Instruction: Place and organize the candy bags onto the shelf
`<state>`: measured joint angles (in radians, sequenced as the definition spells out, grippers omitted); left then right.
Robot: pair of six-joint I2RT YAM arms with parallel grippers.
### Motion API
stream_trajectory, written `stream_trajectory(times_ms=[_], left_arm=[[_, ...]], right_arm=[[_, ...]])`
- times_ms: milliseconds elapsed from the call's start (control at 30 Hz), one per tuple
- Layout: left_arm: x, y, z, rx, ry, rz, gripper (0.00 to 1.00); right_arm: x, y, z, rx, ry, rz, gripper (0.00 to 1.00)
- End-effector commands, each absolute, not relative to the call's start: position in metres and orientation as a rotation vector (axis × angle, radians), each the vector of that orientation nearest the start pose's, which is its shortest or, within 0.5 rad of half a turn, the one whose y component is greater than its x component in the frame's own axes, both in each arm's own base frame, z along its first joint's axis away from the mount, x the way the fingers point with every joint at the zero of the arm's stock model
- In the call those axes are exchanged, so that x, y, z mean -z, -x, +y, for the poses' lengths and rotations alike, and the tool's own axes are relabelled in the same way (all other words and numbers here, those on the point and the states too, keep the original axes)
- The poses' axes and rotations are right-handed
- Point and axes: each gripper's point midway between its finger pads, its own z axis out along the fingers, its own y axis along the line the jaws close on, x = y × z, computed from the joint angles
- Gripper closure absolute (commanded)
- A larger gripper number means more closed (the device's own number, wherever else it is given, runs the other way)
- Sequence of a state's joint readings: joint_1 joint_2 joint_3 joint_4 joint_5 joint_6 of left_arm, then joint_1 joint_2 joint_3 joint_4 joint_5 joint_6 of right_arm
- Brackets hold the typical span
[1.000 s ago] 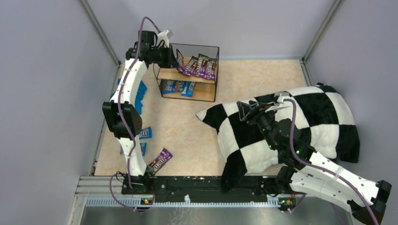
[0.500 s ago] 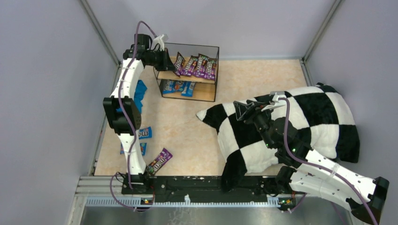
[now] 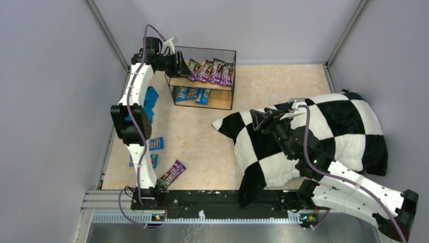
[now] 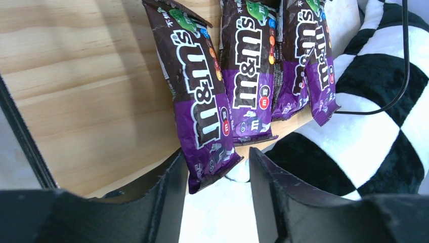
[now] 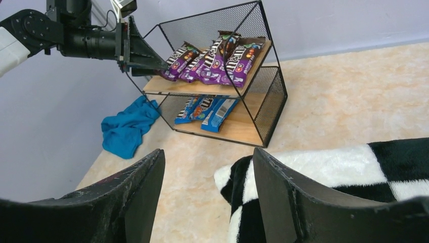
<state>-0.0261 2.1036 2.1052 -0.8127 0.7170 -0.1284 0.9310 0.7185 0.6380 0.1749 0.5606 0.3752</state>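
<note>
Left gripper (image 4: 216,154) spread at the black wire-and-wood shelf (image 5: 273,96)
Its fingers stand apart around the near end of a glossy purple candy packet (image 4: 202,96) lying on the upper board (more purple packets (image 4: 248,61) beside it, blue packets (image 5: 207,109) below); the right gripper (image 5: 208,152) gapes empty above the black-and-white checkered pillow (image 5: 329,167)

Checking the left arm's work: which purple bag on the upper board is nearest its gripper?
The purple bag at the row's left end, its edge inside the open left gripper; the others lie farther right.
</note>
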Motion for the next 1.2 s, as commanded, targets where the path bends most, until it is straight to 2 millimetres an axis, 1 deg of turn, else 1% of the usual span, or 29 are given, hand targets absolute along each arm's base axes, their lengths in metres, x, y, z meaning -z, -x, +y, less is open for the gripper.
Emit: stream_trajectory(times_ms=[0, 133, 200, 333, 633, 833, 1000, 1100, 1167], left_arm=[[-0.235, -0.505, -0.131, 0.942, -0.161, 2.278, 0.43], [-0.244, -0.5, -0.13, 0.928, -0.137, 2.27, 0.37], [-0.245, -0.498, -0.129, 0.922, -0.128, 2.273, 0.34], [-0.249, -0.495, -0.122, 0.858, -0.115, 2.279, 0.29], [-0.265, -0.489, -0.116, 0.806, -0.126, 2.258, 0.22], [-0.287, -0.486, -0.12, 0.827, -0.13, 2.201, 0.21], [-0.314, -0.479, -0.117, 0.792, -0.133, 2.144, 0.21], [-0.335, -0.465, -0.118, 0.793, -0.155, 2.1, 0.2], [-0.344, -0.45, -0.118, 0.789, -0.17, 2.081, 0.19]], right_arm=[[-0.337, -0.245, 0.198, -0.689, -0.057, 1.465, 0.35], [-0.338, -0.245, 0.199, -0.694, -0.052, 1.465, 0.35], [-0.338, -0.245, 0.199, -0.697, -0.051, 1.464, 0.35], [-0.338, -0.244, 0.201, -0.705, -0.049, 1.463, 0.34], [-0.34, -0.243, 0.203, -0.722, -0.045, 1.463, 0.34], [-0.341, -0.242, 0.204, -0.733, -0.046, 1.464, 0.34], [-0.339, -0.242, 0.204, -0.733, -0.045, 1.473, 0.34], [-0.337, -0.242, 0.206, -0.739, -0.042, 1.483, 0.33], [-0.336, -0.242, 0.209, -0.744, -0.037, 1.493, 0.33]])
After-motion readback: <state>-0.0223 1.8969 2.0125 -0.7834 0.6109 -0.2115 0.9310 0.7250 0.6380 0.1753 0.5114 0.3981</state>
